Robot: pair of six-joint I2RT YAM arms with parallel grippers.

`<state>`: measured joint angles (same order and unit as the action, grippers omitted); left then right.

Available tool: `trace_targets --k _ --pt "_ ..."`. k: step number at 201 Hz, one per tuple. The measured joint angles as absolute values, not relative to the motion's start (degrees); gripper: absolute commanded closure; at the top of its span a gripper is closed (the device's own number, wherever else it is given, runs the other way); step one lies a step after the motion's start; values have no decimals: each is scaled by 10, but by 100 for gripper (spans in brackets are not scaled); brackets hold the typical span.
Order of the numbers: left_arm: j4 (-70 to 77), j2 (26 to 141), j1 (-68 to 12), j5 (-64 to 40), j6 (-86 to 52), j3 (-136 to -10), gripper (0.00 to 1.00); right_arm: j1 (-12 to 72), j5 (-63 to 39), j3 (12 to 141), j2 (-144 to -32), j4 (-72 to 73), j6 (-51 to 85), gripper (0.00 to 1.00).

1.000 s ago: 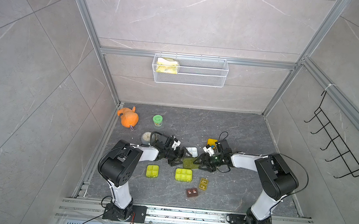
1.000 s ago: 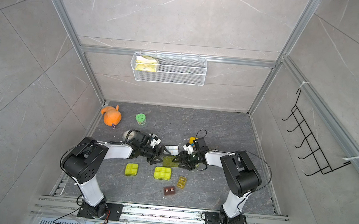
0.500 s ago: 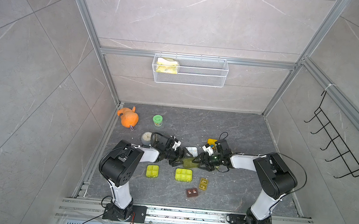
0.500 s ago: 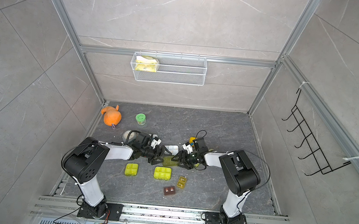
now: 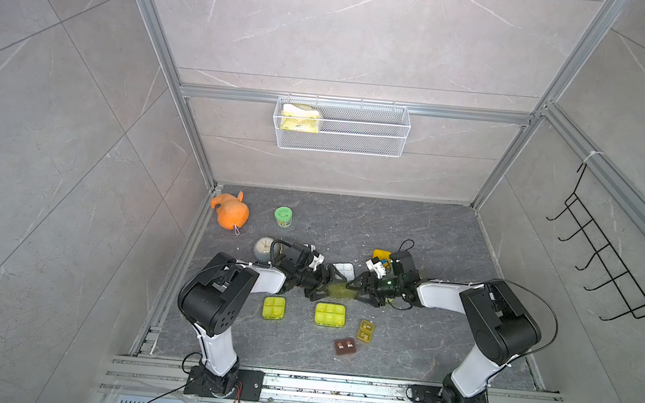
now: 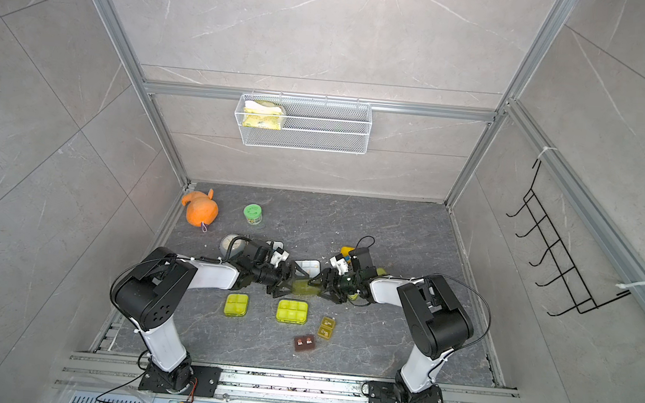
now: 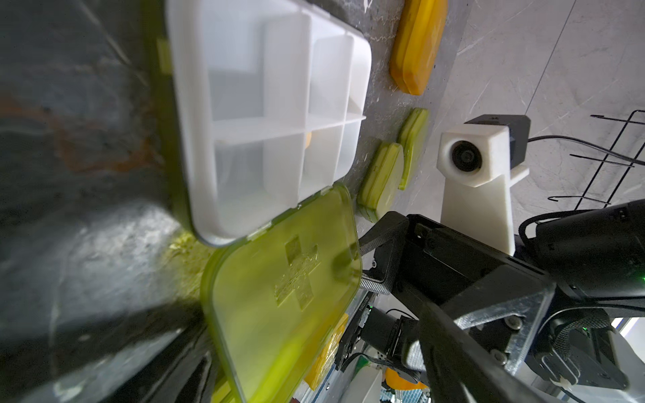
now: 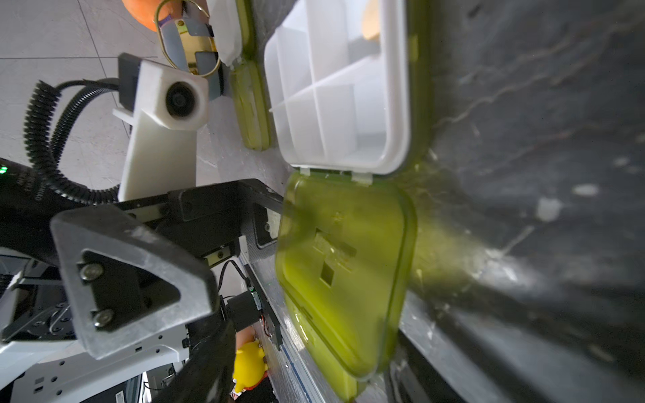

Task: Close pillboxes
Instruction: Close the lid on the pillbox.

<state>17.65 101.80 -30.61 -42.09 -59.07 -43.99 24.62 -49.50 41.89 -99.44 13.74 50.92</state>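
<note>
**Step in hand:** closing the open pillbox (image 5: 342, 280) at the middle of the desk (image 5: 429, 239).

**Position of the work:** The white tray (image 7: 272, 122) lies flat on the desk. Its yellow-green lid (image 7: 289, 289) is swung out on the hinge toward the robot bases and sits low over the desk, far from shut.

**Claw state:** The left claw (image 5: 325, 284) and the right claw (image 5: 359, 290) face each other across the lid, one at each side edge. Both stand with jaws apart, and neither is clamped on anything. In the left wrist view, one finger (image 7: 387, 233) of the right claw sits at the lid's edge. Contact there cannot be confirmed.

**Other units:** The square pillbox (image 5: 274, 308) and the wide pillbox (image 5: 330, 315), nearer the bases, appear already shut.

**Next move (judgement):**
1. Work a finger under the lid's free edge.
2. Swing the lid about the hinge, up and over the tray.
3. Press down until the rim seats all round.

The tray is light and will probably slide, so the other claw should brace it during the swing.
</note>
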Motion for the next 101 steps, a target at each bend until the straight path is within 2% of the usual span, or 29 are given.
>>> trace_targets --k 60,101 --pt "185 1004 -303 -415 -614 -440 11 246 -500 439 -988 146 526 33" --pt "179 986 -302 -409 -616 -441 7 246 -504 475 -988 147 530 32"
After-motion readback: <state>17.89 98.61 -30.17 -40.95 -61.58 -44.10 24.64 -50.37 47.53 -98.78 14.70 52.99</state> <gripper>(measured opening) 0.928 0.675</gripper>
